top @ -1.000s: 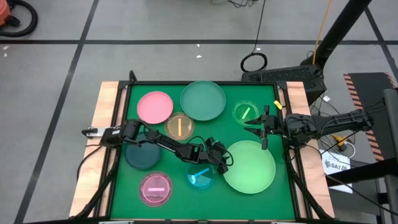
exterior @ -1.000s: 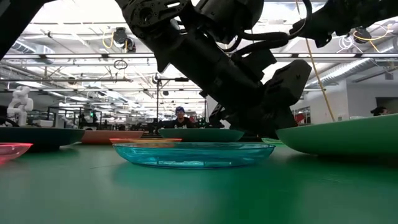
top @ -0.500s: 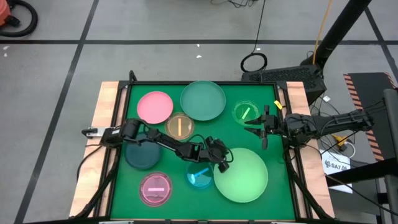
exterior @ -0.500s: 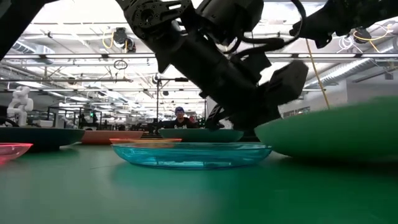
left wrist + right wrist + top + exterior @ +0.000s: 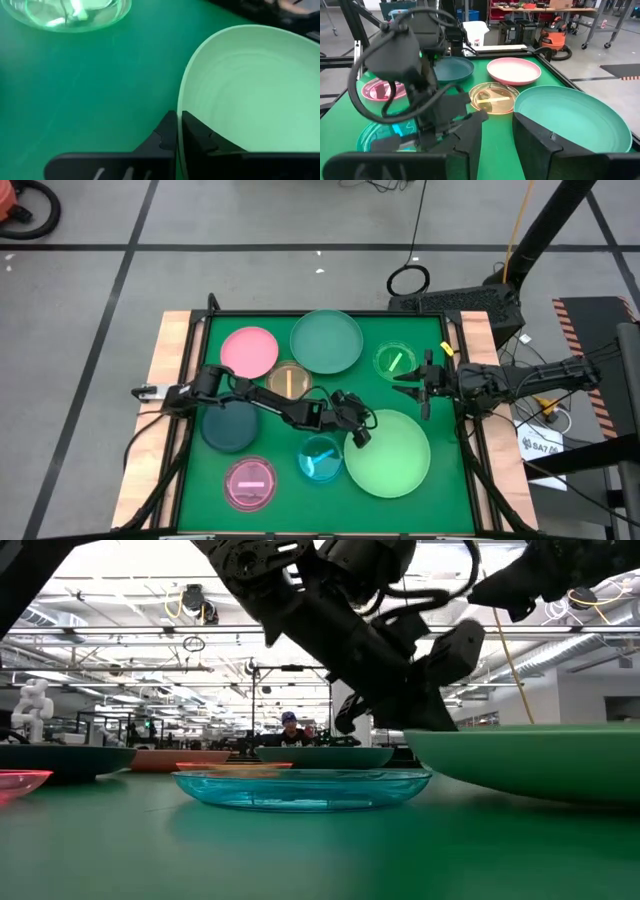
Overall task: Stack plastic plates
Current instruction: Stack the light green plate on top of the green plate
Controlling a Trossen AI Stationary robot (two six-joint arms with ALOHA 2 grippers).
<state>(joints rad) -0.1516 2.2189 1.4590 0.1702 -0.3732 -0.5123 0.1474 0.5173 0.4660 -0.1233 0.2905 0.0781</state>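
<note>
**On the green table: the left gripper holds the big light-green plate**

On the green table (image 5: 400, 395), the left gripper (image 5: 358, 436) is pinched shut on the rim of the big light-green plate (image 5: 390, 455). That plate sits near the front, just beside the small cyan plate (image 5: 320, 458). The right gripper (image 5: 418, 387) waits at the right side with its fingers apart, near the small green plate (image 5: 394, 361). The big teal plate (image 5: 326, 341) and the pink plate (image 5: 249, 351) lie at the back. The amber plate (image 5: 289, 381) lies between them. The dark teal plate (image 5: 229, 429) and the magenta plate (image 5: 250, 483) lie on the left.
</note>
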